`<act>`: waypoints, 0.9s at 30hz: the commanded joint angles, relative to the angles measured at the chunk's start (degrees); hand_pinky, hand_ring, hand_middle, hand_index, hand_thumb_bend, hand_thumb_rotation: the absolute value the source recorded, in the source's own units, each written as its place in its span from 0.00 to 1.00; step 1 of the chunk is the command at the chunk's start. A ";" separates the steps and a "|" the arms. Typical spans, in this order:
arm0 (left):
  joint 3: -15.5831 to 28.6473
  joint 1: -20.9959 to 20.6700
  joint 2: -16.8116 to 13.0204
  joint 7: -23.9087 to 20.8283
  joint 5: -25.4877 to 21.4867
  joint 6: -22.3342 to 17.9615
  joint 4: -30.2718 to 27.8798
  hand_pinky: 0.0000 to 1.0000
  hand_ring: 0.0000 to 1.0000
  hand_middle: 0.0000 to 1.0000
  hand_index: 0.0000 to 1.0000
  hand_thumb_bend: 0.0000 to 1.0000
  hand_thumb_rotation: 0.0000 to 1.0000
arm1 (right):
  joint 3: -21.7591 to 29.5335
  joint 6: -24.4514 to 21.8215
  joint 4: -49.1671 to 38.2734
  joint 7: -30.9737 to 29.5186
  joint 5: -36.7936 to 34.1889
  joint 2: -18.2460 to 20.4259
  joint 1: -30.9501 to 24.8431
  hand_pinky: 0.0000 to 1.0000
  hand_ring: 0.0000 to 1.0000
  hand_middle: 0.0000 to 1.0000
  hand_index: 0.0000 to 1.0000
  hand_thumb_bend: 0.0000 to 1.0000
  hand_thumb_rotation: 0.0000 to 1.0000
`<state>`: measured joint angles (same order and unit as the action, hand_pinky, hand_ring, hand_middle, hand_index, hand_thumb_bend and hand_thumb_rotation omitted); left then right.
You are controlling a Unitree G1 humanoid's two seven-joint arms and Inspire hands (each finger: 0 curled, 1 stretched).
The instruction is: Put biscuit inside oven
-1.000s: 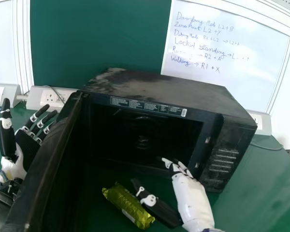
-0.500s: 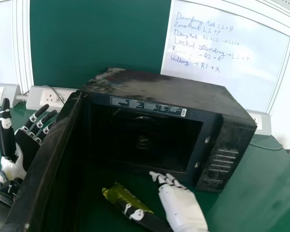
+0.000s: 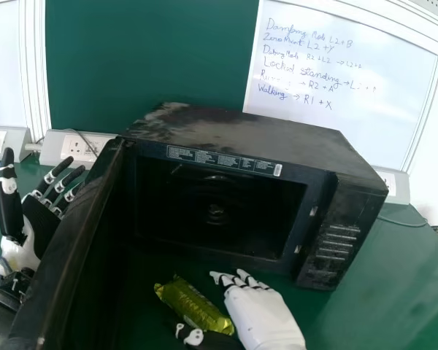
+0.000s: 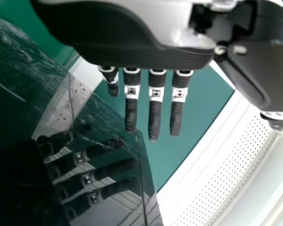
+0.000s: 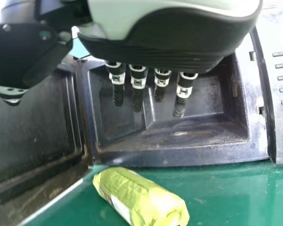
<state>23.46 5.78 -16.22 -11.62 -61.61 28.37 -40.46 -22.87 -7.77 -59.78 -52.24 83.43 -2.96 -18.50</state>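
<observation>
The biscuit packet (image 3: 193,302) is a plump, rounded roll in a shiny yellow-green wrapper, creased along its length and crinkled at the ends, with a pale patch low on its side; it lies on its side, slantwise, on my green table (image 3: 379,292), just in front of the mouth of the black oven (image 3: 241,135), outside it, between the open door (image 3: 66,240) and my right hand (image 3: 259,313). I count one packet, one oven, one door, one table and two hands of mine; behind them there is one whiteboard (image 3: 343,80) with handwriting on it, and one dark green board (image 3: 146,58). My right hand is well open, its fingers straight and pointing toward the oven, its thumb spread away from them near the packet's closer end; it has hold of nothing, and whether the thumb touches the wrapper I cannot tell. My left hand (image 3: 40,219) is out on the far side of the door from the packet, wide open too, fingers straight and thumb upright, with nothing in its grasp; its fingers are mirrored in the door's glossy outer face.
</observation>
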 commanded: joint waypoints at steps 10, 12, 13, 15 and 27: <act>-0.90 0.06 -0.15 -0.57 -0.27 -0.42 -1.59 0.81 0.74 0.71 0.71 0.35 0.24 | -6.87 2.99 5.93 -5.58 8.57 10.94 6.24 0.91 0.95 0.93 0.94 0.95 0.46; -0.94 0.05 -0.14 -0.66 -0.22 -0.45 -1.76 0.80 0.73 0.69 0.70 0.31 0.24 | -6.94 3.12 6.44 -5.87 9.36 11.00 7.02 0.91 0.95 0.93 0.93 0.95 0.45; -0.89 0.07 -0.14 -0.65 -0.41 -0.44 -1.80 0.79 0.73 0.69 0.70 0.31 0.24 | -6.96 3.07 6.71 -5.90 9.67 11.07 7.36 0.91 0.95 0.92 0.93 0.95 0.45; -0.74 0.09 -0.23 -0.53 -0.67 -0.40 -1.71 0.79 0.73 0.69 0.70 0.28 0.24 | -7.04 2.83 7.30 -6.14 10.47 11.30 8.09 0.89 0.94 0.92 0.93 0.95 0.43; -0.68 0.00 -0.54 -0.68 -0.47 -0.30 -1.80 0.82 0.74 0.71 0.71 0.26 0.24 | -6.43 3.94 10.37 -10.09 15.66 9.79 13.87 0.85 0.92 0.90 0.89 0.97 0.44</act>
<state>23.26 5.82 -16.29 -12.61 -61.92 28.37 -41.97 -25.42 -3.92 -50.31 -61.65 98.36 0.18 -5.49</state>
